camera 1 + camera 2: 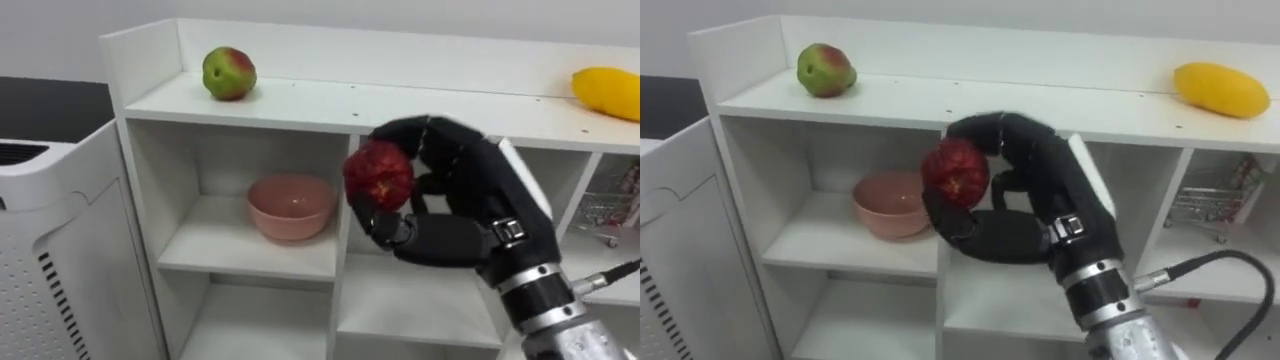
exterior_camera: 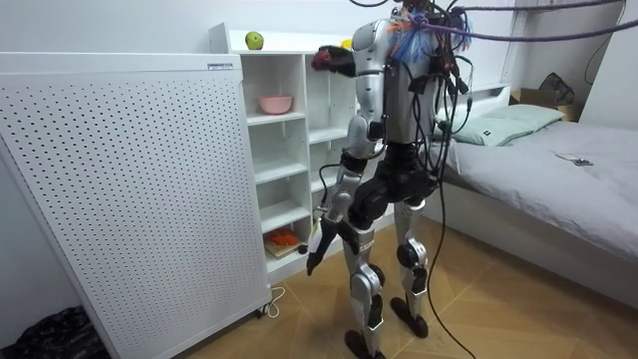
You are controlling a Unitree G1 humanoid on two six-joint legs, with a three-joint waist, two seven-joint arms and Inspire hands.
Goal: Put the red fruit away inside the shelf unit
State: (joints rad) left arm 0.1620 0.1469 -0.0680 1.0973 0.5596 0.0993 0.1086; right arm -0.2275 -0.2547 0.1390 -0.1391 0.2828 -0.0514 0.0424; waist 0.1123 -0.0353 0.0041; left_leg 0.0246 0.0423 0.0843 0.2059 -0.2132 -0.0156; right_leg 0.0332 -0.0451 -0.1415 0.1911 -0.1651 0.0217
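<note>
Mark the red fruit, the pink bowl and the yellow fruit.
red fruit [image 1: 378, 172]: left eye view, middle of its visible front.
pink bowl [image 1: 290, 222]: left eye view, its outer wall.
yellow fruit [image 1: 608, 90]: left eye view, middle of its skin.

The right hand [image 1: 470, 170] hides part of the red fruit [image 1: 378, 172]; the yellow fruit [image 1: 608, 92] runs off the left eye view's right edge; the wire rack [image 1: 600, 210] (right compartment) is cut there too; an orange thing [image 2: 284, 239] on a low shelf is too small to tell.
</note>
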